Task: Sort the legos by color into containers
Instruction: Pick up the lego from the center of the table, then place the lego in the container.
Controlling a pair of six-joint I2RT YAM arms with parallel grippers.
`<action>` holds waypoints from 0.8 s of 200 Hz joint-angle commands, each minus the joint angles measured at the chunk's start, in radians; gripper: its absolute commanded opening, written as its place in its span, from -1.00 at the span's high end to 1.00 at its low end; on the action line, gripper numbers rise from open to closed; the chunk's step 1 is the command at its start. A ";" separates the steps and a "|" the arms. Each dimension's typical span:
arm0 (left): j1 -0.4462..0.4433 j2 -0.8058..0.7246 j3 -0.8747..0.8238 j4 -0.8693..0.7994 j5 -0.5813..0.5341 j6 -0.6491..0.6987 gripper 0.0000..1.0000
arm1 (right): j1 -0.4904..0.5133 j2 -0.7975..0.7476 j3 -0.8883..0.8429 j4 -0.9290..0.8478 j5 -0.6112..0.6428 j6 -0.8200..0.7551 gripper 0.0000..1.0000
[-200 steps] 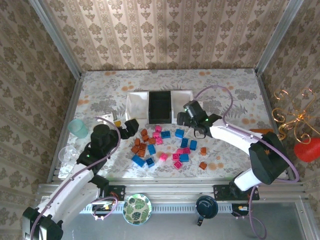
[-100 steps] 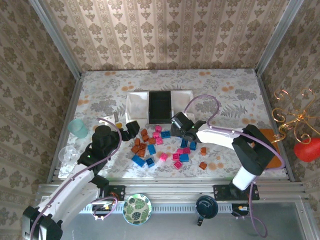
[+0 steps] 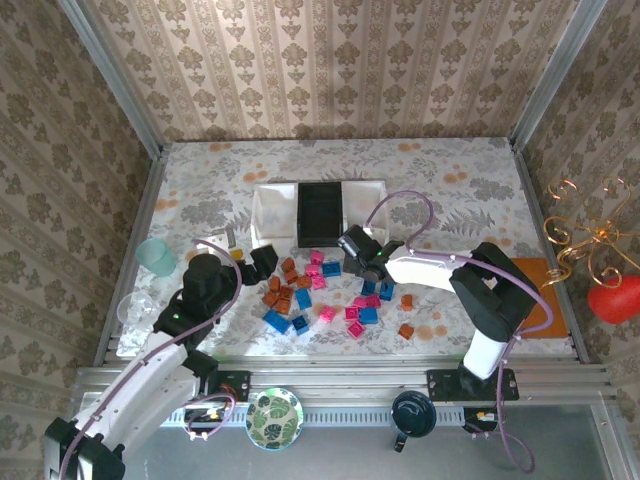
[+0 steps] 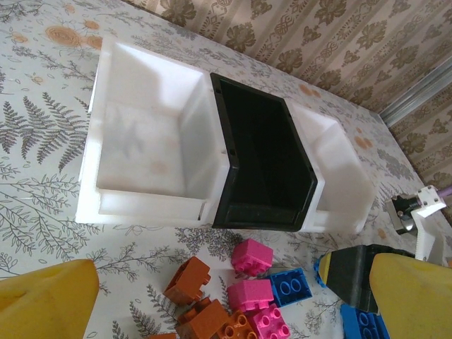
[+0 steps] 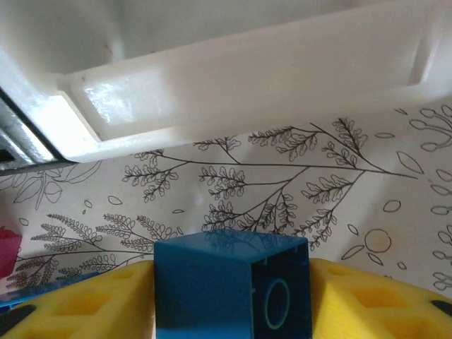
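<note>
Three trays stand joined in a row: the black tray [image 3: 320, 212] in the middle, the left white tray [image 3: 272, 212] and the right white tray [image 3: 366, 198] touching its sides. From the left wrist camera all three look empty.

Loose bricks lie on the table [image 3: 200, 180] just on the near side of the black tray. We count roughly nine orange-brown bricks [image 3: 285, 293], eight pink bricks [image 3: 327, 314] and seven blue bricks [image 3: 275, 320]. The tally is unsure where they touch.

One more blue brick [image 5: 226, 282] sits clamped between the two yellow pads [image 5: 367, 304] of the right gripper [image 3: 352, 244], the jaws pressed against its sides. That gripper is at the black tray's near right corner. We cannot tell whether the held brick is clear of the table.

We find the left gripper [image 3: 262, 262] near and left of the black tray, beside the orange-brown cluster. Its two yellow fingers [image 4: 49, 300] are spread wide with nothing between them.

One teal cup [image 3: 156, 257] stands well left of the black tray. One patterned plate [image 3: 274, 418] lies far on its near side.
</note>
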State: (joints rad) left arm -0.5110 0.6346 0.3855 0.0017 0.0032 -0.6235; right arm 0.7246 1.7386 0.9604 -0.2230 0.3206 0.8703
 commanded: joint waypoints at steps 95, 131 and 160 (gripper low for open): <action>-0.013 -0.029 -0.026 -0.061 -0.007 -0.008 -1.00 | -0.074 -0.300 -0.017 0.032 -0.050 -0.180 0.26; -0.015 -0.038 -0.006 -0.149 -0.033 -0.018 -1.00 | -0.192 -0.105 0.160 0.042 -0.101 -0.218 0.25; -0.017 -0.047 0.007 -0.222 -0.036 -0.025 -0.97 | -0.229 0.068 0.337 -0.007 -0.112 -0.242 0.07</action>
State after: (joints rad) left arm -0.5186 0.6041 0.3733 -0.1303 -0.0147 -0.6312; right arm 0.5159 1.6871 1.1709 -0.1802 0.2375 0.6724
